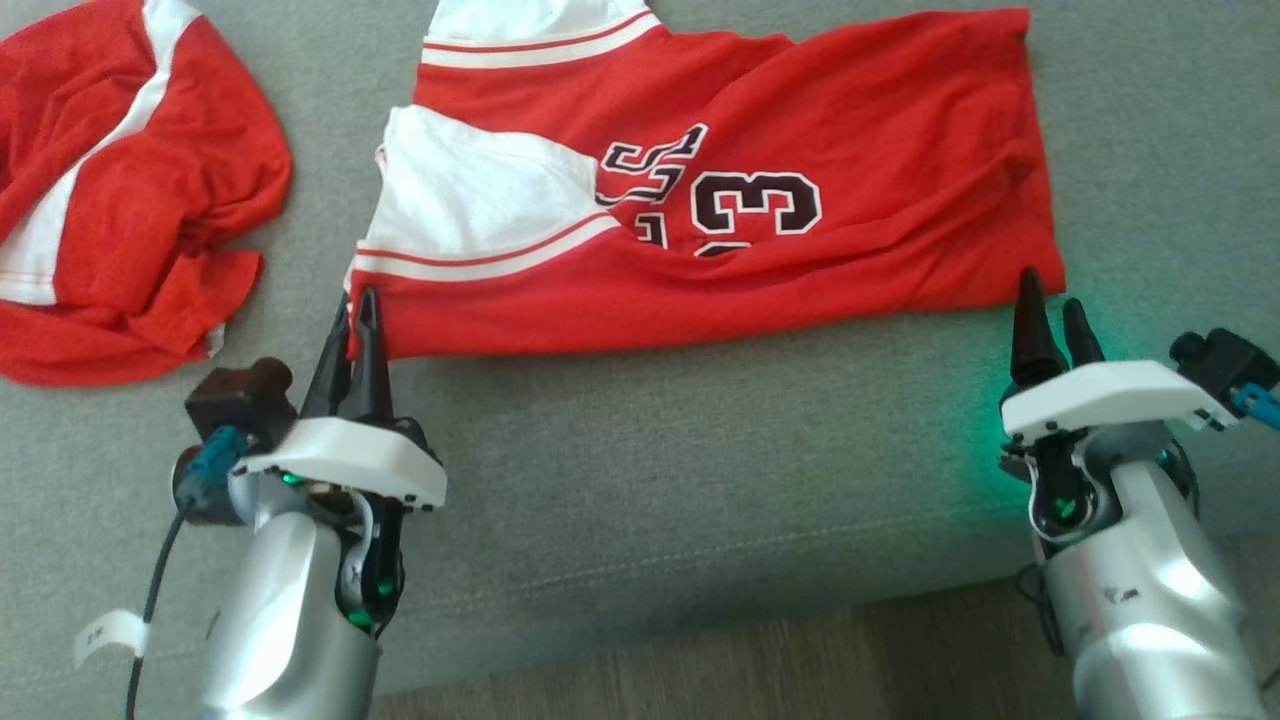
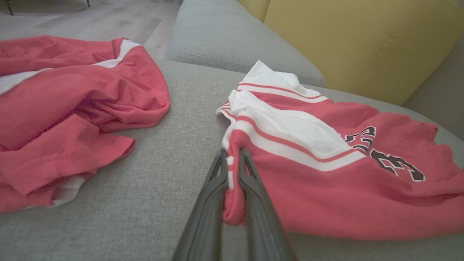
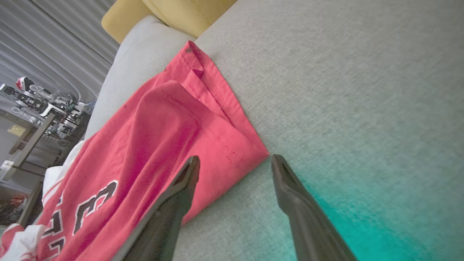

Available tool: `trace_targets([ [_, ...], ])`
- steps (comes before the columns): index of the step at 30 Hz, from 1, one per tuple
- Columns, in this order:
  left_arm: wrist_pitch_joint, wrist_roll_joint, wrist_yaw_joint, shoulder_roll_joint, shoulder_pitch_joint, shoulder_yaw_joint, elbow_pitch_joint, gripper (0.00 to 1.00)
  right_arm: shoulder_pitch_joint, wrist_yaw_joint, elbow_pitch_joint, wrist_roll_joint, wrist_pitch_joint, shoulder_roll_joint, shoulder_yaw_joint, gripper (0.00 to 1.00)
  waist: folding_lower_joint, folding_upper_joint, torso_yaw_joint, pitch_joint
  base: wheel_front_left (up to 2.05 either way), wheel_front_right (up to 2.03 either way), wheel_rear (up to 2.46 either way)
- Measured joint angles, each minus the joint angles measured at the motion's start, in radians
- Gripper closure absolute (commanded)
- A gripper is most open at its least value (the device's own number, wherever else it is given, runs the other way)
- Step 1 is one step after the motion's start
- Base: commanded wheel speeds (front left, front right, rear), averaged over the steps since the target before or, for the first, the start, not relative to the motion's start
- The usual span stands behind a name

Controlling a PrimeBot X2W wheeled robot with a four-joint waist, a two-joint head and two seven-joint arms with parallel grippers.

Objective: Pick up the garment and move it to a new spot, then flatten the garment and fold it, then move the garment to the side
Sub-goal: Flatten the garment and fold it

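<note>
Left end effector [image 1: 357, 303] low over grey sofa [image 1: 700, 470], fingers forward, clamped on near-left corner of red jersey [image 1: 850, 250]. Right end effector [image 1: 1048, 292] wide open, empty, tips either side of near-right corner. Jersey spread on sofa.

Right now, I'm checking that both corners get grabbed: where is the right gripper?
In the head view the right gripper sits lower right, open, at the numbered jersey's near hem corner on the grey cushion.

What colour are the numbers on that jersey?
The numbers on the jersey are black, edged white; head view shows best.
</note>
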Motion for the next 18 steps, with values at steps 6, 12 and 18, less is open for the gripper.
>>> trace_targets([
  [6, 0.000, 0.003, 0.000, 0.000, 0.008, -0.015, -0.011, 1.00, -0.052, 0.000, 0.081, 0.062, 0.000, 0.000, 0.005, 0.00, 0.0000, 0.0000, 0.013, 0.008, 0.00, 0.00, 0.00],
  [12, 0.000, 0.004, 0.000, 0.000, 0.008, -0.034, -0.013, 1.00, -0.109, 0.000, 0.148, 0.085, -0.003, -0.002, 0.005, 0.00, 0.0000, 0.0000, 0.018, 0.018, 0.00, 0.00, 0.00],
  [18, 0.000, 0.003, 0.000, 0.000, 0.006, -0.041, -0.013, 1.00, -0.152, 0.000, 0.197, 0.085, -0.011, -0.007, 0.009, 0.01, 0.0000, 0.0000, 0.022, 0.026, 0.00, 0.00, 0.00],
])
